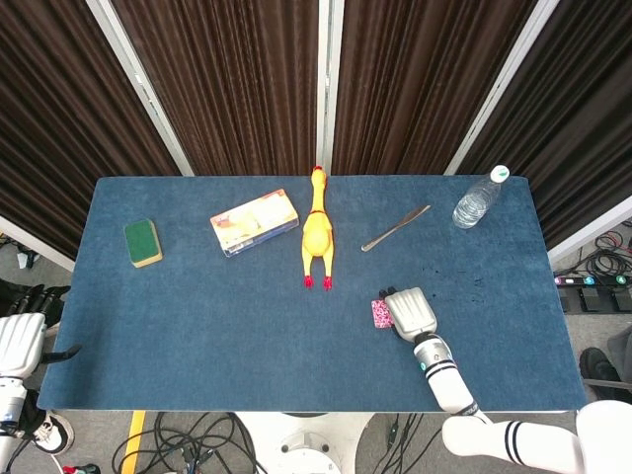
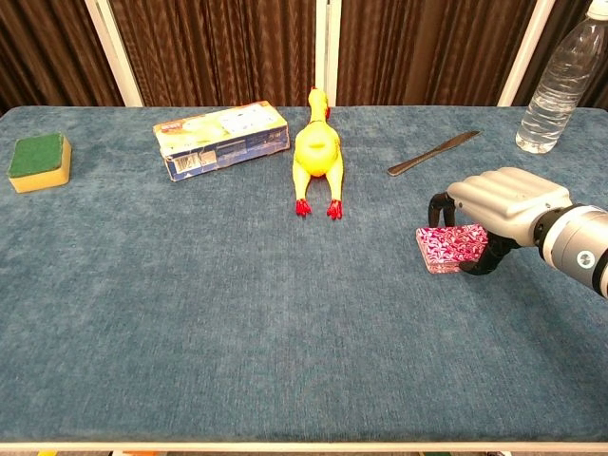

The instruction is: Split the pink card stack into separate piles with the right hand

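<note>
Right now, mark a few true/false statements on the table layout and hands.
1. The right hand is over the pink cards, fingers curled down around them. True.
2. The cards are already in two piles. False: one stack only.
3. The knife lies between the chicken and the bottle. True.
4. The sponge sits on the box. False: it lies apart, to the box's left.
5. The left hand is on the table. False: it is off the table's left edge.
</note>
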`<action>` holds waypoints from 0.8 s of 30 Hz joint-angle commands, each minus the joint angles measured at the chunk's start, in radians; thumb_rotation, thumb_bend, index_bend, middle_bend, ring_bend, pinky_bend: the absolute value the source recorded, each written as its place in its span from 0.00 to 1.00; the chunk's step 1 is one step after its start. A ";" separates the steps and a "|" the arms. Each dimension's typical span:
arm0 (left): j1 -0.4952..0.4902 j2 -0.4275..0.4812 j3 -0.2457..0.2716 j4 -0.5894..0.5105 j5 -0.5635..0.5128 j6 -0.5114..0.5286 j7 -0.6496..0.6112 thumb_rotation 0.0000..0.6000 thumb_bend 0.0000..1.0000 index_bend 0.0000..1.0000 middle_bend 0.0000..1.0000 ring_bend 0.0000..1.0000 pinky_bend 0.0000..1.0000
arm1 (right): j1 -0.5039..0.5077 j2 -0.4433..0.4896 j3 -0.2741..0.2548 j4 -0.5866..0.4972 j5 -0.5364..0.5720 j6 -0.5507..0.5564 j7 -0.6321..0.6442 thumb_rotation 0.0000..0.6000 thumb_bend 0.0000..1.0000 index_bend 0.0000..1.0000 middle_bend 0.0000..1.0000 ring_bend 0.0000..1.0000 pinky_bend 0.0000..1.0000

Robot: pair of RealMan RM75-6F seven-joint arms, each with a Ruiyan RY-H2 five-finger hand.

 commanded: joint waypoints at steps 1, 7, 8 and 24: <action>0.001 -0.001 0.000 0.002 0.001 0.001 -0.001 1.00 0.03 0.15 0.15 0.08 0.20 | 0.000 0.001 0.002 -0.003 -0.004 0.006 0.005 1.00 0.23 0.36 0.36 0.78 0.98; 0.003 -0.001 0.000 0.003 0.000 0.002 -0.004 1.00 0.03 0.15 0.15 0.08 0.20 | 0.000 0.007 0.001 -0.010 -0.008 0.010 0.013 1.00 0.22 0.37 0.37 0.78 0.98; 0.003 -0.001 0.000 0.003 0.000 0.002 -0.004 1.00 0.03 0.15 0.15 0.08 0.20 | 0.000 0.007 0.001 -0.010 -0.009 0.011 0.014 1.00 0.22 0.37 0.37 0.79 0.98; 0.002 0.002 -0.001 0.001 -0.005 -0.007 -0.004 1.00 0.03 0.15 0.15 0.08 0.20 | 0.007 0.007 -0.003 -0.019 -0.001 0.020 -0.003 1.00 0.22 0.37 0.37 0.79 0.98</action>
